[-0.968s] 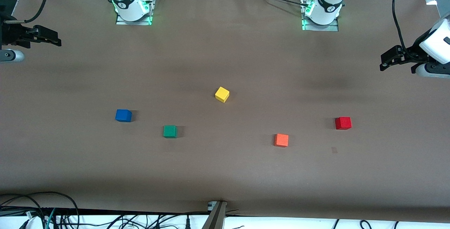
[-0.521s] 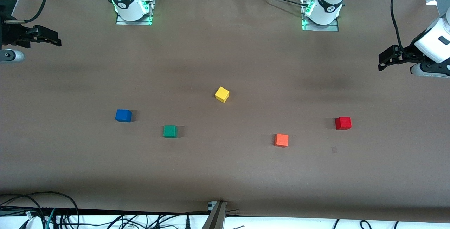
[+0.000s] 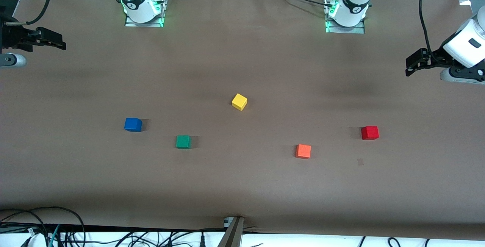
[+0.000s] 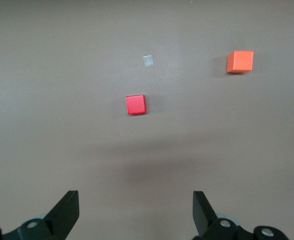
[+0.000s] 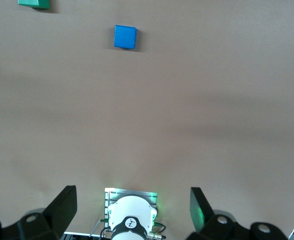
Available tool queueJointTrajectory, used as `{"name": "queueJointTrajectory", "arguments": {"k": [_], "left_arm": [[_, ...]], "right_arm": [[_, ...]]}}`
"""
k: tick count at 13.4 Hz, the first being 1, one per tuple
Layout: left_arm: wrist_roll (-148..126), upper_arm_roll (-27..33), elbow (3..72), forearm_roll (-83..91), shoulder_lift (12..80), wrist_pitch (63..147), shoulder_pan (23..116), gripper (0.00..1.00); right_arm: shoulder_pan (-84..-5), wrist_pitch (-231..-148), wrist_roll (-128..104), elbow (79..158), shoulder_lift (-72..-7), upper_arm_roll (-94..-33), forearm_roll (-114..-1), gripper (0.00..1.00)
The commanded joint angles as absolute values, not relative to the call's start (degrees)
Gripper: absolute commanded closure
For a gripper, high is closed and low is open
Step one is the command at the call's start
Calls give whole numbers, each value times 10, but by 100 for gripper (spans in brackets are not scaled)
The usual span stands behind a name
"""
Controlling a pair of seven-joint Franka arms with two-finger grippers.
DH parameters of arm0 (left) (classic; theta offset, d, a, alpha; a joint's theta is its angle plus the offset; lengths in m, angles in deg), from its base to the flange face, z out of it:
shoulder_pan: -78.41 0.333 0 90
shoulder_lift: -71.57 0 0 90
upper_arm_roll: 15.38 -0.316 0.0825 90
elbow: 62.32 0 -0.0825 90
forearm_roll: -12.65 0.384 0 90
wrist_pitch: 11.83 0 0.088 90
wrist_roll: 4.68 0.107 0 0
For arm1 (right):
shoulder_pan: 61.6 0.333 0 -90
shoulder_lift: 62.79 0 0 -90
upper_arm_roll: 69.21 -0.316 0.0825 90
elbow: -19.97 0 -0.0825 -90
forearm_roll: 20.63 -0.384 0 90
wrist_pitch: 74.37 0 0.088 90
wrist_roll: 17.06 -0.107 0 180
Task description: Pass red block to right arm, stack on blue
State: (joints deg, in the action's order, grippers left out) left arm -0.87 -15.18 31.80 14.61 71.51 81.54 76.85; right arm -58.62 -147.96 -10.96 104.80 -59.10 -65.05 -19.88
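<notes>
The red block (image 3: 370, 132) (image 4: 135, 104) rests on the brown table toward the left arm's end. The blue cube (image 3: 133, 124) (image 5: 125, 37) sits toward the right arm's end. My left gripper (image 3: 410, 67) (image 4: 135, 200) hangs open and empty in the air over the table's edge at its own end, well away from the red block. My right gripper (image 3: 60, 44) (image 5: 132, 197) waits open and empty over the edge at its own end of the table, apart from the blue cube.
An orange cube (image 3: 303, 151) (image 4: 240, 61) lies beside the red block, nearer the front camera. A green cube (image 3: 183, 141) sits beside the blue one, and a yellow cube (image 3: 239, 102) near the table's middle. A small tape patch (image 3: 360, 161) marks the cloth.
The left arm's hand has crept a little toward the middle of the table and toward the bases' side. The right arm and all the cubes have stayed put.
</notes>
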Motion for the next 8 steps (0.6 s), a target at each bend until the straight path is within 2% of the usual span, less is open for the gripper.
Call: {"name": "queueJointTrajectory", "arguments": {"k": [1, 8], "left_arm": [[-1, -150, 315, 159, 715, 812, 771, 0], [-7, -149, 315, 166, 714, 801, 772, 0]], "right_arm": [[-590, -1480, -110, 1048, -593, -651, -209, 0], [-590, -1480, -110, 1048, -593, -650, -209, 0]]}}
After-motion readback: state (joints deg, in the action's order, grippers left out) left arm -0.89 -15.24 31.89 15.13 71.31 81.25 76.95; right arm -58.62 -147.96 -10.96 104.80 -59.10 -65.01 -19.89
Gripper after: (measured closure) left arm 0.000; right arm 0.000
